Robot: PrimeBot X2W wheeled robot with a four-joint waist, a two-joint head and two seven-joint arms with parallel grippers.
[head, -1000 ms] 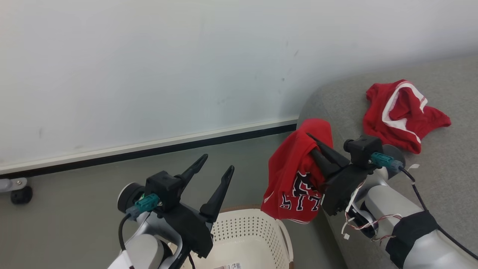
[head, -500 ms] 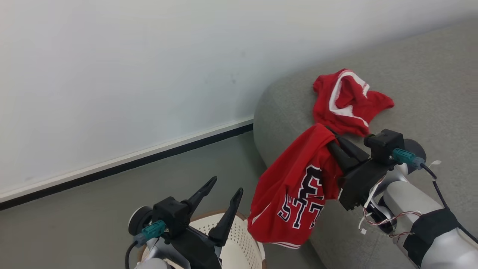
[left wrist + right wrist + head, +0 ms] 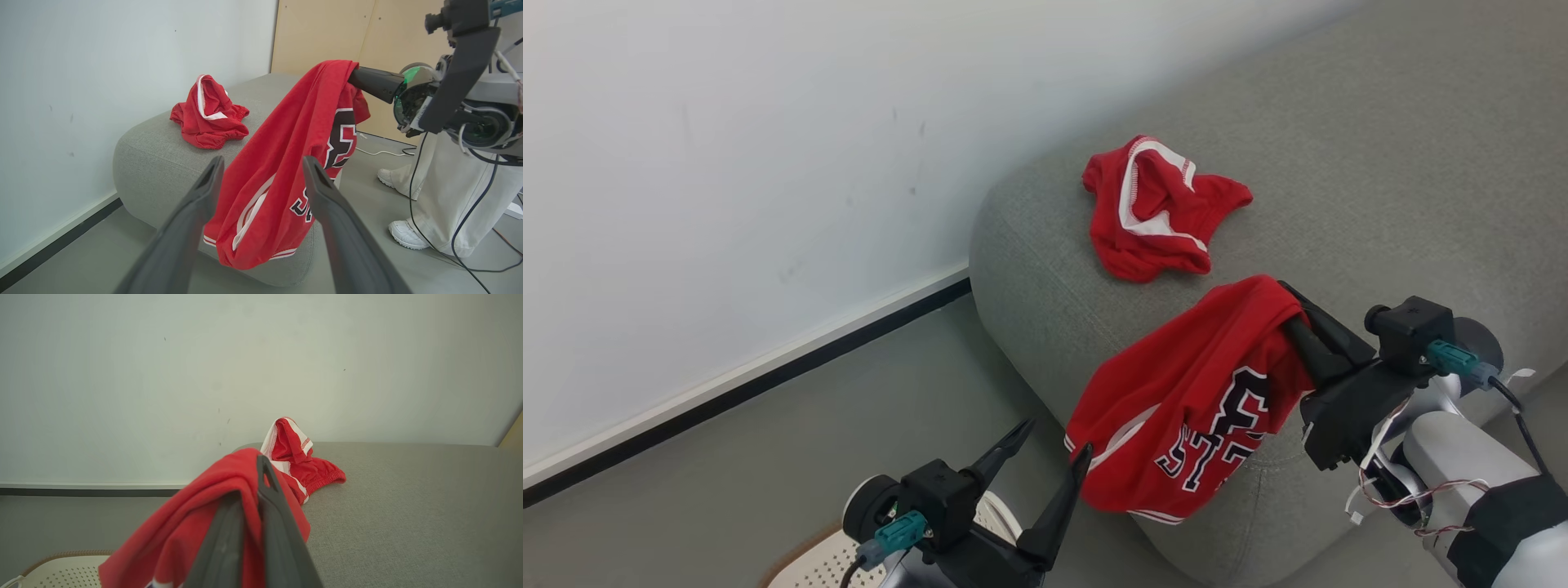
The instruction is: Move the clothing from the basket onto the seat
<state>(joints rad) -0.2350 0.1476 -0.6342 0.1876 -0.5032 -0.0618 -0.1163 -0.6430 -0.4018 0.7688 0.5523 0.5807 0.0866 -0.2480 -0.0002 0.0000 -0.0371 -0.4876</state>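
My right gripper (image 3: 1286,296) is shut on the red jersey (image 3: 1188,404), whose navy-and-white lettering hangs down over the near corner of the grey sofa (image 3: 1380,196). The same jersey (image 3: 282,163) drapes from the right gripper (image 3: 352,75) in the left wrist view, and the right wrist view shows it bunched around the right gripper (image 3: 255,473). The red garment with white trim (image 3: 1156,208) lies crumpled on the sofa top, beyond the jersey. My left gripper (image 3: 1054,445) stands open and empty above the basket (image 3: 821,559), low at the left.
A white wall with a dark baseboard (image 3: 743,384) runs behind the sofa, over grey floor (image 3: 768,474). In the left wrist view a person's legs in pale trousers and white shoes (image 3: 404,234) stand by the sofa's far side, with cables on the floor (image 3: 470,261).
The head camera has swung right, shifting the whole picture left. My right gripper has carried the jersey from beside the sofa's end to over its near corner. The left gripper stays open.
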